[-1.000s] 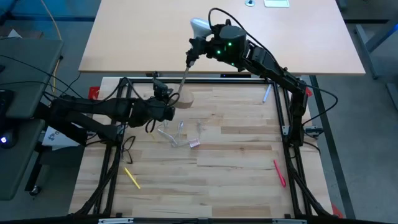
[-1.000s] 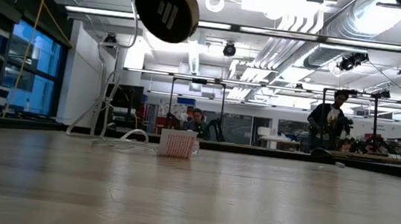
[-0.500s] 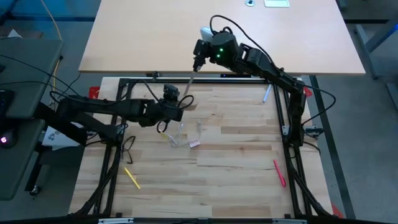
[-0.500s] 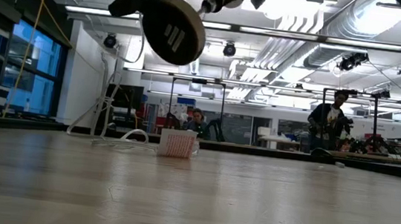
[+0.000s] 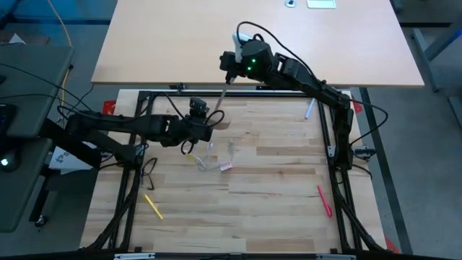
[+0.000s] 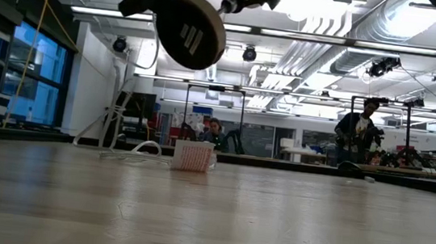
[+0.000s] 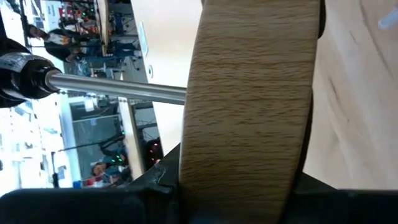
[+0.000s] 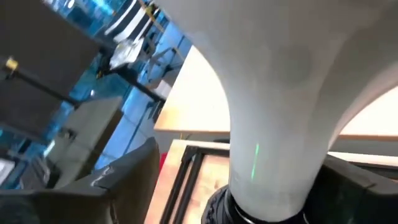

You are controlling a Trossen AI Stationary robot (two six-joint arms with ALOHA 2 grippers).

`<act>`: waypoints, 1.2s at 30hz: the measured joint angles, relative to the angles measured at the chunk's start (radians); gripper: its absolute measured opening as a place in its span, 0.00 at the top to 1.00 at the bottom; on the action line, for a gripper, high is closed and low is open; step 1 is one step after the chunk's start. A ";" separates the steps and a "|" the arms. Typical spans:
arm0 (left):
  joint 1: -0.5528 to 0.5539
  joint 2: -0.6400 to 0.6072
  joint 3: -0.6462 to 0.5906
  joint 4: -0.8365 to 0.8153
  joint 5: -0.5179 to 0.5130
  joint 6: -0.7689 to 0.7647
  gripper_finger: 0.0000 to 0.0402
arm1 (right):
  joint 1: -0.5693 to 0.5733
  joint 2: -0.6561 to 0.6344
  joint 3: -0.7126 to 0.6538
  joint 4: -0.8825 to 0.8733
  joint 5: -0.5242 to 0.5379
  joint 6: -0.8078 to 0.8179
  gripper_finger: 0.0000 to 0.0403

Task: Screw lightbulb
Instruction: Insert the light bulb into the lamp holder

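Lightbulb (image 8: 273, 93): clamped in right hand (image 5: 232, 66), base at socket (image 7: 22, 76) end of stem. Left hand (image 5: 204, 124) clamped on wooden disc (image 7: 249, 99).

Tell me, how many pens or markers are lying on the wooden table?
3. A yellow marker lies near the left front, a red marker near the right front, and a pale pen at the right back. More could hide under the arms.

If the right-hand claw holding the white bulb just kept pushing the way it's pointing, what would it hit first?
Probably the black socket on the lamp's metal stem. The right gripper aims the lightbulb at it; whether they already touch is unclear.
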 joint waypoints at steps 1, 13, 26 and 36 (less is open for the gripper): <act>0.000 0.000 0.000 -0.012 0.002 -0.026 0.73 | -0.001 -0.001 0.000 0.000 -0.017 -0.022 0.20; -0.001 -0.109 -0.011 -0.285 0.024 -0.398 0.73 | -0.029 -0.063 0.001 -0.139 -0.055 -0.189 0.19; -0.104 -0.283 -0.326 0.451 -0.054 -0.138 0.73 | -0.020 -0.221 0.001 -0.193 -0.075 -0.616 0.19; -0.061 -0.170 -0.558 0.754 0.003 0.116 0.73 | 0.088 -0.259 -0.002 -0.261 -0.059 -0.817 0.19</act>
